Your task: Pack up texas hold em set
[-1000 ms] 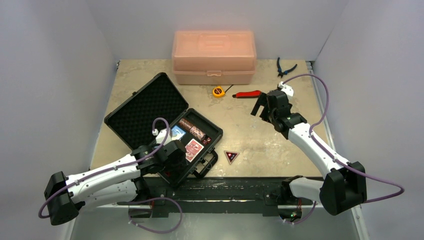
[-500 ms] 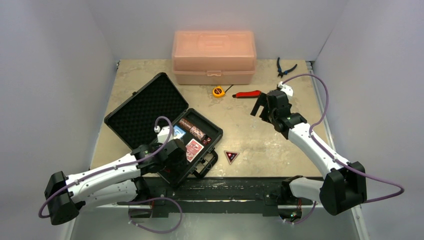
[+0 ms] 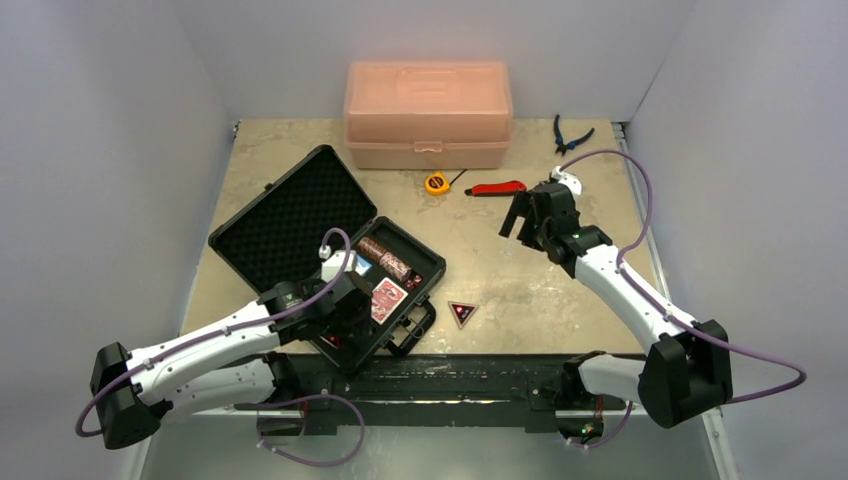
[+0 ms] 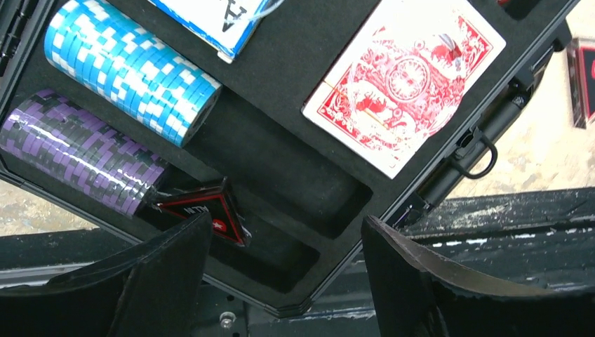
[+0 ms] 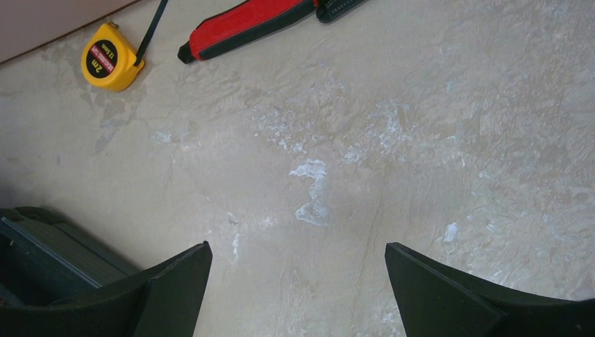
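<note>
The black case of the texas hold em set lies open at the table's left. In its tray sit a blue chip stack, a purple chip stack, a red card deck and a blue deck. A black-red triangle rests in a slot by the purple chips, just beyond my left finger. My left gripper hovers open over the tray's near corner, holding nothing. A second triangle lies on the table right of the case. My right gripper is open above bare table.
A translucent orange box stands at the back. In front of it lie a yellow tape measure and a red-handled tool. Pliers lie at the back right. The case's handle faces the near edge.
My left wrist has turned and risen a little over the case tray. The right gripper has barely moved. Nothing on the table has moved.
</note>
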